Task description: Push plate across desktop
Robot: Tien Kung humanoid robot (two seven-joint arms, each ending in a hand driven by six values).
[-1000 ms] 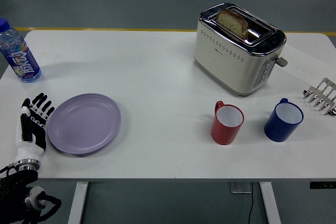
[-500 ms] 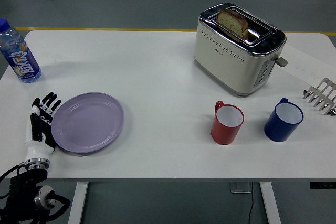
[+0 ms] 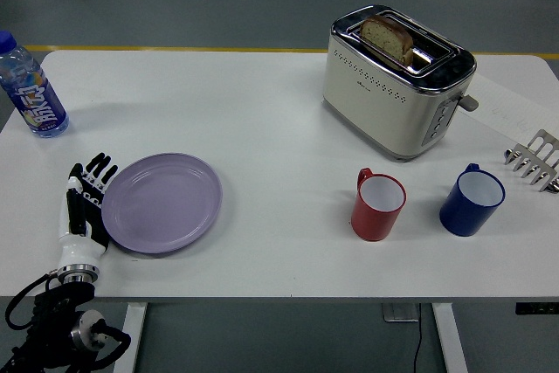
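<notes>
A round lilac plate [image 3: 162, 203] lies flat on the white table [image 3: 279, 120] at the front left. My left hand [image 3: 86, 207] stands on its edge at the plate's left rim, fingers straight and apart, pointing away from me, touching the rim. It holds nothing. The arm comes up from the lower left corner. My right hand is out of view.
A water bottle [image 3: 29, 87] stands at the far left. A toaster [image 3: 395, 80] with a bread slice [image 3: 388, 37] stands at the back right. A red mug [image 3: 378, 205] and a blue mug [image 3: 472, 200] stand to the plate's right. A metal rack [image 3: 534, 161] sits at the right edge.
My left hand has moved right along the table, and the plate has slid right with it, by about a quarter of its width.
</notes>
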